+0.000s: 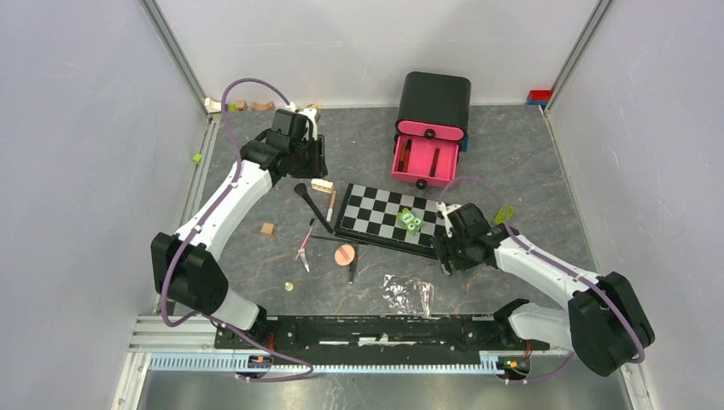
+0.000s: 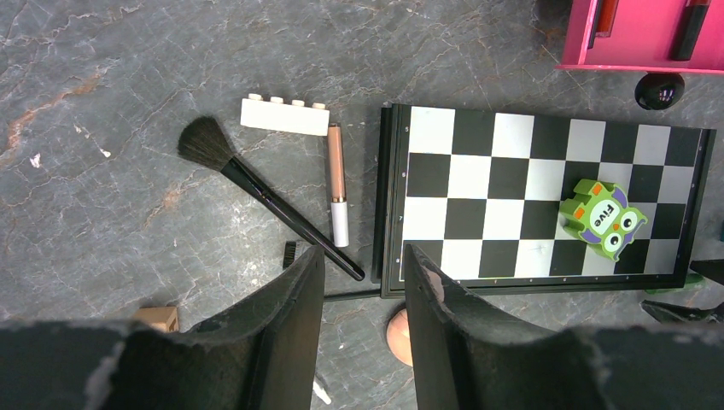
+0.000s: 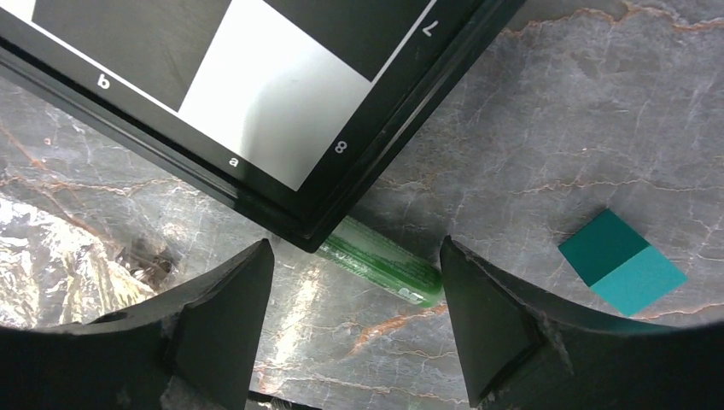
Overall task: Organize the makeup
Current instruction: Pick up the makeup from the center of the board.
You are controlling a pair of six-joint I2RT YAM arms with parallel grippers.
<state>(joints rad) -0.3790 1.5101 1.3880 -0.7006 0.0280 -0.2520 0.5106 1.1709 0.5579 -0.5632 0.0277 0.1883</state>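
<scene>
Tabletop of grey marbled stone (image 1: 529, 171), scattered with small things. At the far side stands one black organiser (image 1: 435, 101) with its pink drawer (image 1: 423, 178) pulled out. Three sticks (image 1: 407, 155) lie inside, so the sorting looks begun but far from finished.

In the middle lies one black-and-white chequered board (image 1: 376, 209) carrying one green owl block (image 1: 411, 220). The left gripper (image 2: 363, 252) hangs high beyond the board's far left corner, jaws partly apart with nothing between them. The right gripper (image 3: 356, 248) sits low at the board's near right corner. Its jaws are wide apart on either side of the green tube (image 3: 384, 266), which is tucked partly under that corner and not yet pinched.

Loose on the stone left of the board are:
- one black long-handled brush (image 1: 312, 203)
- one rose-and-white stick (image 1: 332, 205) just beside the brush
- one round peach puff (image 1: 345, 254)
- one thin pink pencil (image 1: 305, 243)
- one thin dark pencil (image 1: 337, 240)

With the tube, a small white one and a black stick by the puff, that makes eight pieces waiting outside the drawer, by my count. No square compact shows.
</scene>
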